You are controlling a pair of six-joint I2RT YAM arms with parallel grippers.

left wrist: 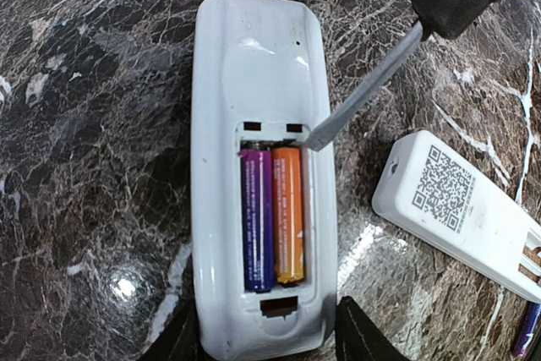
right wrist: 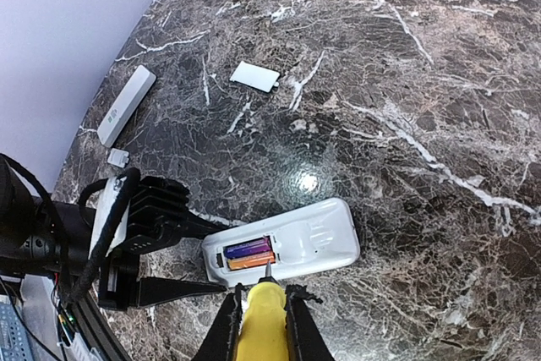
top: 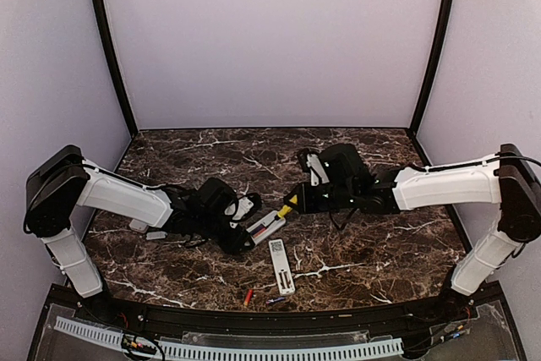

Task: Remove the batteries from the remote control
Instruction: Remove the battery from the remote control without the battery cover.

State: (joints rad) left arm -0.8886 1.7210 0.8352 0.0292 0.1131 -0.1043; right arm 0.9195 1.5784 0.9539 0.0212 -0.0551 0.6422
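We see the left claw (left wrist: 266,342) pinching the near end of the open remote (left wrist: 254,73), with one finger against each long side. The remote lies back-up and flat on the dark marble worktop (left wrist: 84,124). Its battery bay has no cover on it, and two cells sit side by side inside. The purple battery (left wrist: 256,221) is on the left and the orange battery (left wrist: 288,213) on the right, both fully seated.

The right claw (right wrist: 262,327) is pressed together around the yellow handle of the screwdriver (left wrist: 365,89). The flat blade slants down to the bay's upper right corner, just above the top of the orange battery. We cannot tell whether the tip touches the cell or only the plastic rim.

A second remote (left wrist: 461,200) lies just beside the open one, apart from it, with its QR label facing up.

In the top view two more cells lie loose near the front edge of the worktop, close to that second remote's near end. One is the loose orange-red battery (top: 248,296) and the other is the loose blue battery (top: 275,300), close to each other but not touching.

From the right wrist we also see a white cover plate (right wrist: 255,76) lying alone on the marble. A long white piece (right wrist: 127,106) lies closer to the wall, well apart from the remotes.
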